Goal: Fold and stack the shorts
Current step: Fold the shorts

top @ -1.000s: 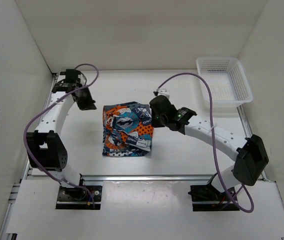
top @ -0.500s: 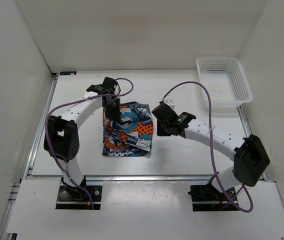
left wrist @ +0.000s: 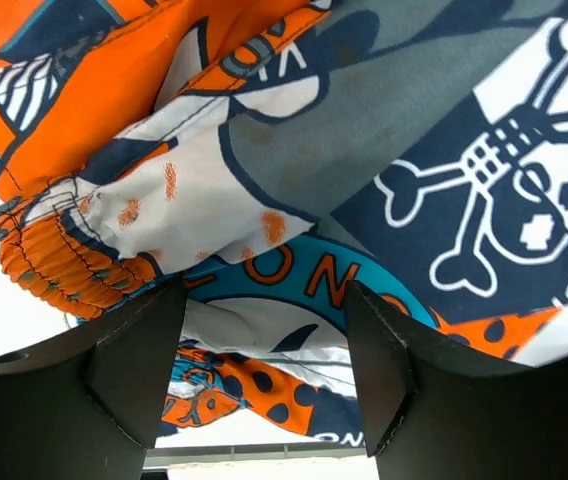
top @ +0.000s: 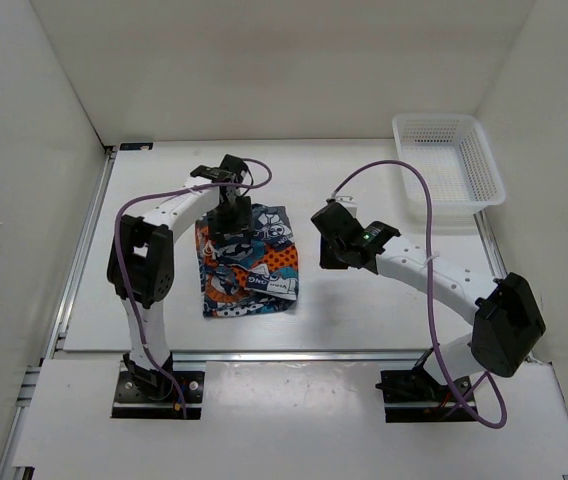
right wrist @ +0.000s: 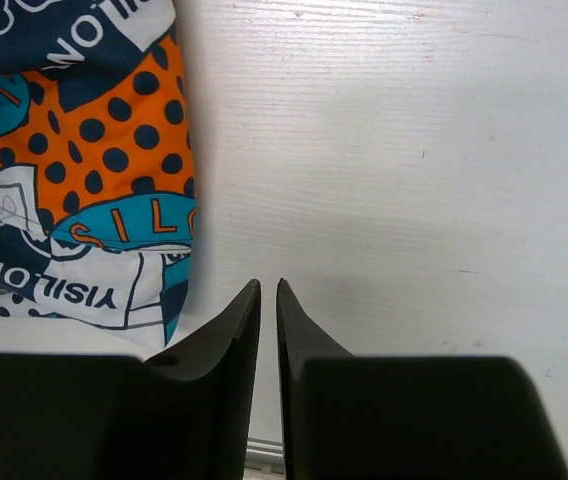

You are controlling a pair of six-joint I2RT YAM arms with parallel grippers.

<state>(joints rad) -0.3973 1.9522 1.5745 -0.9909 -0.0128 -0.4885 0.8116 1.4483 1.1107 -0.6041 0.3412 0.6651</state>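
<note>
The shorts (top: 249,265) lie folded into a rough square in the middle of the table, with their teal, orange and navy comic print up. My left gripper (top: 231,218) hangs over their far edge. In the left wrist view the shorts (left wrist: 384,150) fill the picture, and my left gripper (left wrist: 264,335) stands open just above the fabric, clamping nothing. My right gripper (top: 328,250) is just right of the shorts. In the right wrist view it (right wrist: 268,287) is shut with only a thin slit, over bare table, with the shorts' edge (right wrist: 74,160) to its left.
A white plastic mesh basket (top: 437,120) stands at the far right corner of the table. White walls enclose the table on three sides. A metal rail (top: 294,353) runs along the near edge, in front of the arm bases.
My left arm swung in from the far left to above the shorts' far edge and its jaws opened. The shorts' far edge shifted slightly left. My right gripper drew back a little to the right.
</note>
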